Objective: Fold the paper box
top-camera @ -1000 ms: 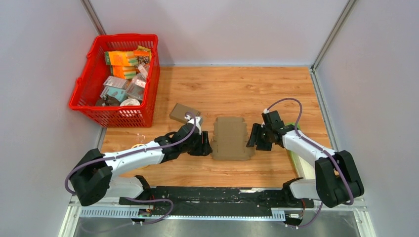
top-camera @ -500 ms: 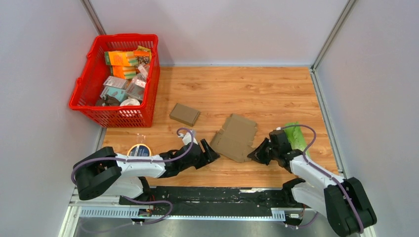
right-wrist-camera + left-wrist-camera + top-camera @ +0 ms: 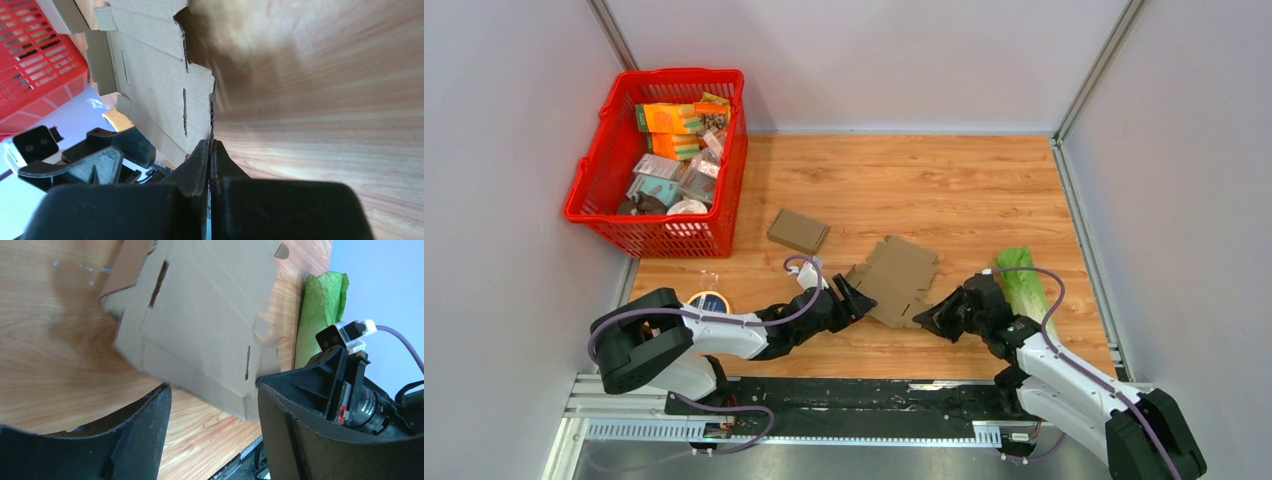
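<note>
The paper box is a flat brown cardboard blank (image 3: 894,280) lying skewed on the wooden table, with slots and flaps showing in the left wrist view (image 3: 200,315) and the right wrist view (image 3: 155,75). My right gripper (image 3: 934,315) is shut on the blank's right edge, and the thin board is pinched between its tips (image 3: 210,145). My left gripper (image 3: 854,295) stands open at the blank's left corner. Its fingers (image 3: 212,390) straddle the board's near edge without clamping it.
A red basket (image 3: 584,215) full of packages stands at the back left. A small folded brown box (image 3: 798,231) lies behind the left gripper. A green lettuce (image 3: 1024,280) lies right of the right arm, and a tape roll (image 3: 707,302) sits by the left arm.
The right gripper has shut on the blank's edge and the blank has turned askew. The left gripper has opened wider, and the right arm has drawn back toward the near edge.
</note>
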`<state>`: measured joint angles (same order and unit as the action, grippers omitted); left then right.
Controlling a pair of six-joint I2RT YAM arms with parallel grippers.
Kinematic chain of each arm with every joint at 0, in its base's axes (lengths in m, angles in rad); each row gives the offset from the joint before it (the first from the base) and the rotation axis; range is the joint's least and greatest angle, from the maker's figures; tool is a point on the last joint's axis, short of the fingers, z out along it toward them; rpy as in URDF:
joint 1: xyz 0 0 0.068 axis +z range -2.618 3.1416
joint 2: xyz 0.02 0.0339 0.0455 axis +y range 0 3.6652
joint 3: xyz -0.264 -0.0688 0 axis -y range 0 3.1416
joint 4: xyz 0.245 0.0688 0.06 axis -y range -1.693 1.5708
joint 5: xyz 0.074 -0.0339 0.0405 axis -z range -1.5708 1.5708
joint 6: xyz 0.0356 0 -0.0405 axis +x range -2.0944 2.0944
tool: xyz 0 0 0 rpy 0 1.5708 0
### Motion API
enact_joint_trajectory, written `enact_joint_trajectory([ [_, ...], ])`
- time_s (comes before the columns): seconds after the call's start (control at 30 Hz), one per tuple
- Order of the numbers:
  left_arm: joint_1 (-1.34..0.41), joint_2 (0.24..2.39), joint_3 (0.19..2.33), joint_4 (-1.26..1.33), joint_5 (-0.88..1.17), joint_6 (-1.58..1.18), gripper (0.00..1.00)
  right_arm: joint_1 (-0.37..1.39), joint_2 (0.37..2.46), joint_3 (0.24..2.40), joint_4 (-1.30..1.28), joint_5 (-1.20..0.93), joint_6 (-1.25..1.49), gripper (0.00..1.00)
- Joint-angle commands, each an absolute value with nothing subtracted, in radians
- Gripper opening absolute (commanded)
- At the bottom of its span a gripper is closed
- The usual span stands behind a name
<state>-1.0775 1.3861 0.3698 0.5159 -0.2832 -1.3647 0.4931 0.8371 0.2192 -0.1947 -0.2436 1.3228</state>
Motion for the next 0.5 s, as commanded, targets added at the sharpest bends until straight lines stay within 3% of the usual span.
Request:
enact_joint_trajectory([
  [0.0, -1.080, 1.439, 0.399, 0.630, -0.285, -1.348, 0.69, 0.567, 0.830, 0.206, -0.144, -0.197, 1.405, 0.00],
  [0.13, -1.075, 1.491, 0.384, 0.704, -0.272, -1.367, 0.60, 0.626, 0.808, 0.206, -0.136, -0.160, 1.454, 0.00],
  [0.27, -1.074, 1.511, 0.365, 0.758, -0.249, -1.367, 0.36, 0.679, 0.778, 0.221, -0.156, -0.117, 1.456, 0.06],
  [0.3, -1.074, 1.503, 0.361, 0.759, -0.244, -1.341, 0.21, 0.680, 0.770, 0.228, -0.170, -0.123, 1.425, 0.13],
  [0.33, -1.074, 1.491, 0.357, 0.749, -0.238, -1.318, 0.13, 0.678, 0.764, 0.248, -0.184, -0.121, 1.313, 0.36],
  [0.37, -1.069, 1.444, 0.350, 0.723, -0.230, -1.293, 0.08, 0.673, 0.756, 0.311, -0.213, -0.120, 1.222, 0.52],
  [0.4, -1.068, 1.413, 0.345, 0.641, -0.221, -1.237, 0.06, 0.675, 0.735, 0.362, -0.304, -0.111, 1.138, 0.65],
  [0.43, -1.062, 1.378, 0.339, 0.605, -0.207, -1.195, 0.05, 0.676, 0.724, 0.401, -0.336, -0.106, 1.055, 0.87],
  [0.47, -1.051, 1.302, 0.336, 0.513, -0.181, -1.151, 0.05, 0.683, 0.718, 0.438, -0.359, -0.109, 0.850, 0.95],
])
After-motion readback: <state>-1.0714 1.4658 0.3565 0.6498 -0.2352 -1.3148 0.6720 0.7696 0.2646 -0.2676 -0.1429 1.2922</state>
